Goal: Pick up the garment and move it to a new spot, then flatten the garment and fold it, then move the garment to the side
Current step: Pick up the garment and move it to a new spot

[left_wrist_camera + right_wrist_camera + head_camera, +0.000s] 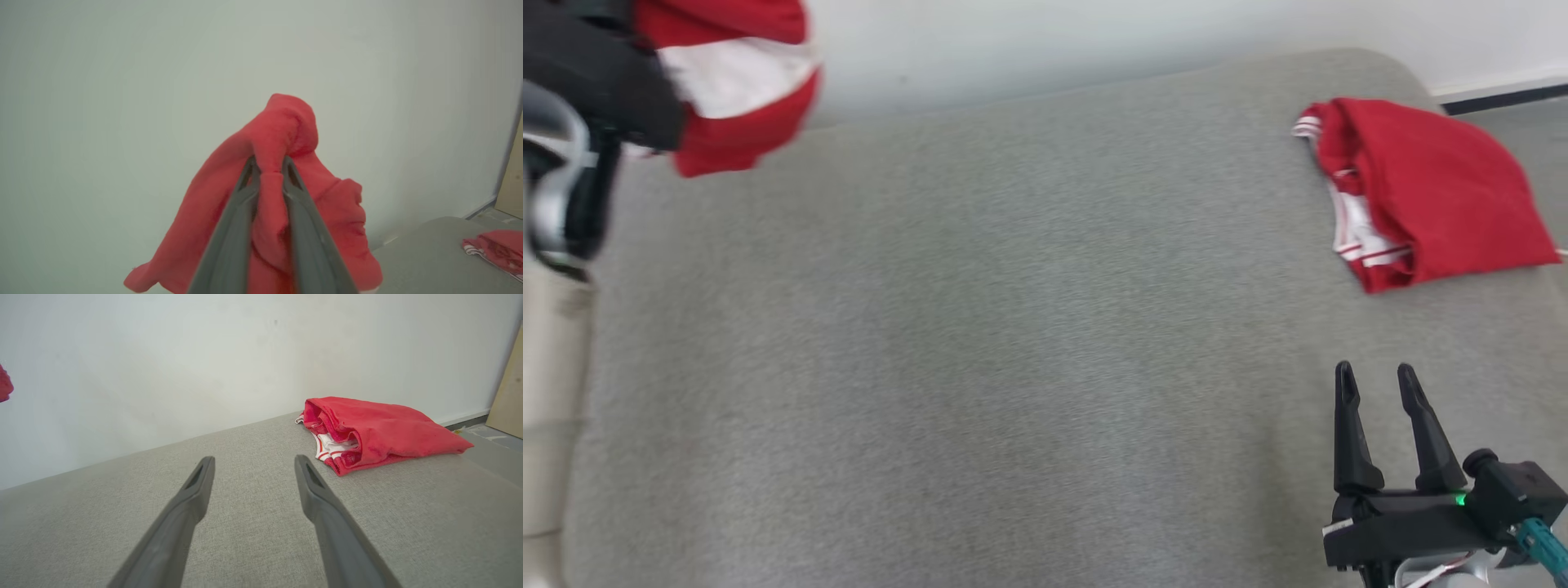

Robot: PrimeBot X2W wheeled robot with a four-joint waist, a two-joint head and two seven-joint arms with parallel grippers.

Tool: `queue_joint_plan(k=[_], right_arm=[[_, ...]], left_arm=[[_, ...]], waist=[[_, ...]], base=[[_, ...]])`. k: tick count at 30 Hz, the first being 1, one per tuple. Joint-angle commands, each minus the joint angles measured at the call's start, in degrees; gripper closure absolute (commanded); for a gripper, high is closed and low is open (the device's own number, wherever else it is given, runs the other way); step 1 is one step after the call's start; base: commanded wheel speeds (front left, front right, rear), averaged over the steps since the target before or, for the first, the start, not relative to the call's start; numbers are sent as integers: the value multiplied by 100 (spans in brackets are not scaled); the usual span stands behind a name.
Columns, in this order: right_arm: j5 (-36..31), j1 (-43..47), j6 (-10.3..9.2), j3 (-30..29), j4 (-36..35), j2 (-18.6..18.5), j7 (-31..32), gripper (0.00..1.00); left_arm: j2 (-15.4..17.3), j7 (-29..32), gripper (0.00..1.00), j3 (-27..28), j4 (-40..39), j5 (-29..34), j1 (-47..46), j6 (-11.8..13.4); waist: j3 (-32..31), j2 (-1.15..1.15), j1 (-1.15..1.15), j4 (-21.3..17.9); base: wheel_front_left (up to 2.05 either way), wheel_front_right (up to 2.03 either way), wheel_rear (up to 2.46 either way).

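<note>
While the head view is blurred at its upper left, the garment (739,82) reads well enough there: soft red cloth with a broad white band, bunched into a loose lump and lifted off the bench (1013,327). The bench has a padded top covered in grey, finely woven fabric, with a rounded far corner. The left arm (551,392) runs up the left edge as a pale, smooth forearm ending in a dark wrist block that meets the cloth. Near the far right corner lies a second garment (1429,188), red, folded flat, with white striped trim showing at its open edge. At the lower right the right gripper (1376,374) hovers low over the bench, well apart from that garment, its two slim, tapered black fingers pointing away from the robot with a clear gap between them.

From the left wrist, the left gripper (270,163) is pinched narrowly on a fold of the garment. The fuzzy, towel-like cloth humps above the fingertips and drapes down both sides in rounded folds, set against a plain pale wall (122,81). The arm is raised, with the bench low at the lower right.

From the right wrist, the matte grey fingers (196,486) stand wide and hold nothing, angled shallowly along the bench toward the wall. The second garment lies ahead to the right, its layers gaping slightly, and a tan board (508,396) leans at the right edge.
</note>
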Motion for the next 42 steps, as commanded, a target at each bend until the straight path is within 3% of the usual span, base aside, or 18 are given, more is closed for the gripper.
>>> queue_joint_plan(k=[1,11,21,22,23,25,34,42], right_arm=[[55,67,-17,-17,4,25,-23,0],[82,260,-16,48,-4,66,-25,0],[142,166,-17,226,22,78,-25,0],[153,155,-17,255,35,79,-25,0],[171,146,-17,274,41,79,-25,0],[194,134,-17,290,60,76,-25,0],[122,202,-17,281,106,76,-25,0],[16,359,-16,303,70,67,-25,0]], left_arm=[[-49,23,100,-23,-50,-24,117,28],[-898,59,100,-578,-522,-218,1086,165],[-1589,-690,100,-1083,264,-280,2510,281],[-1637,-784,96,-1117,398,-285,2607,282],[-1659,-853,73,-1182,520,-240,2677,285],[-1698,-1000,0,-1308,749,-143,2745,258],[-1833,-1575,0,-1408,836,-84,2614,219],[-1369,-1675,0,-781,-105,126,3096,454]], waist=[[-210,0,1,-299],[-399,0,1,-673],[-283,0,1,-837],[-270,0,1,-839],[-256,0,1,-839],[-238,0,1,-812],[-406,0,1,-480],[-738,0,1,32]], base=[[0,0,0],[0,0,0],[0,0,0],[0,0,0],[0,0,0],[0,0,0],[0,0,0],[0,0,0]])
